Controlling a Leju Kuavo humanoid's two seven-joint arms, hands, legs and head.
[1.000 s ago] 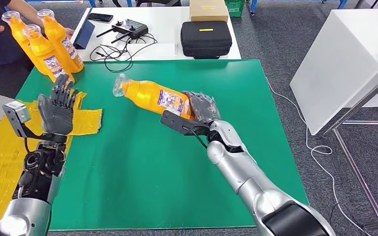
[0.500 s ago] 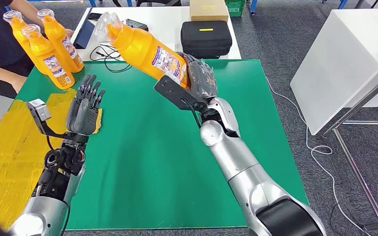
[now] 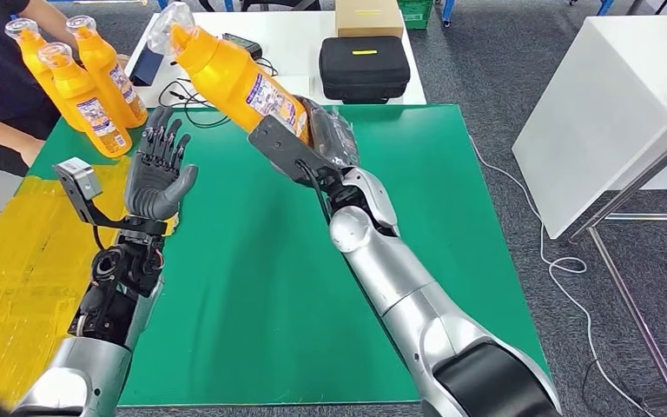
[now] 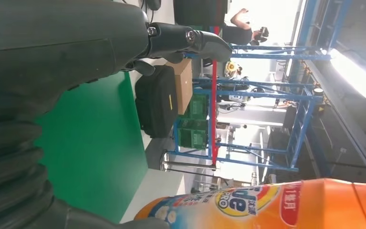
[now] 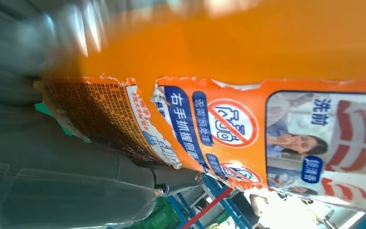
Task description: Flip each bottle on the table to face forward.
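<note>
Gripping the orange bottle (image 3: 230, 78) by its base, your right hand (image 3: 326, 139) holds it above the green table (image 3: 252, 287), cap tilted far-left; your left hand (image 3: 158, 169) waits open-fingered.

**Bottle lifted off the table, left hand raised toward it**

The right hand (image 3: 328, 137) has carried the orange bottle (image 3: 230, 76) up from the green table (image 3: 313, 261) and leftward, tilting its cap higher. The left hand (image 3: 158, 171) has risen, fingers spread, palm nearer the bottle.
</note>
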